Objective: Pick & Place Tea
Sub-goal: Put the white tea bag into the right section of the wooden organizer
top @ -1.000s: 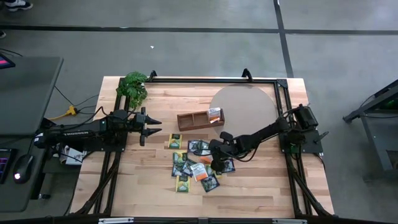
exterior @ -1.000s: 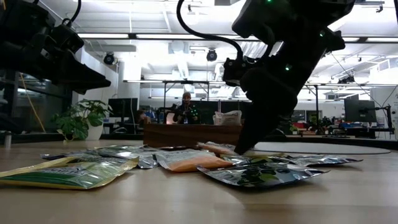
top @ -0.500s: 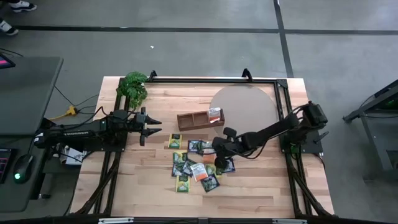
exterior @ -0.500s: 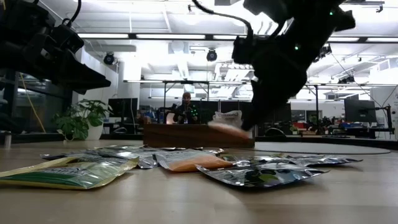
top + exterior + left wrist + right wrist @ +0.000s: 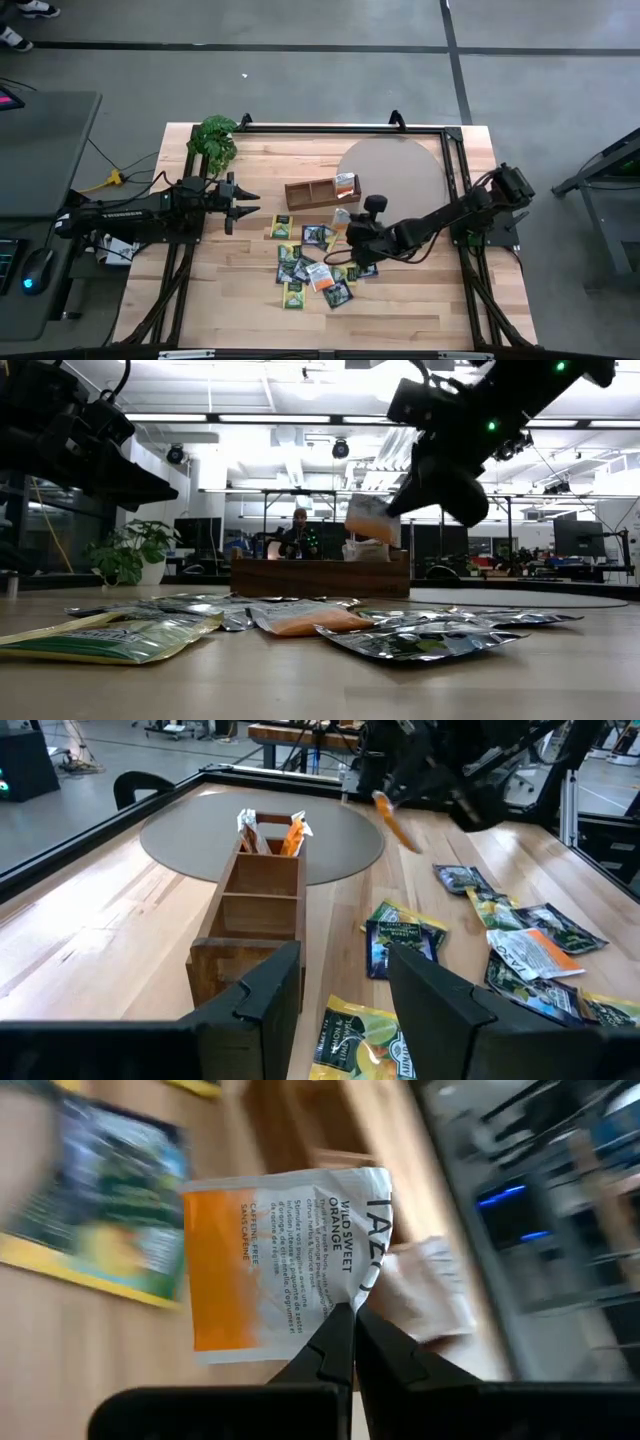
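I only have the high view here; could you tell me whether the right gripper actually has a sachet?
Observer: Yes, the right gripper is shut on an orange-white sachet, pinching its edge.
Operator: Is it clear of the table?
Observer: In the low view the sachet hangs above the pile of sachets, touching none.
Operator: And the wooden tray?
Observer: The left wrist view shows sachets standing upright in the wooden tray's far compartment only.

A pale wooden tabletop (image 5: 240,290) edged by a black frame (image 5: 340,127); on it a large grey round mat (image 5: 400,175) toward the far right; a brown wooden tray (image 5: 318,191) just beside the mat; a leafy green plant (image 5: 214,140) at the far left corner; a loose scatter of tea sachets (image 5: 312,262) near the middle, some overlapping.
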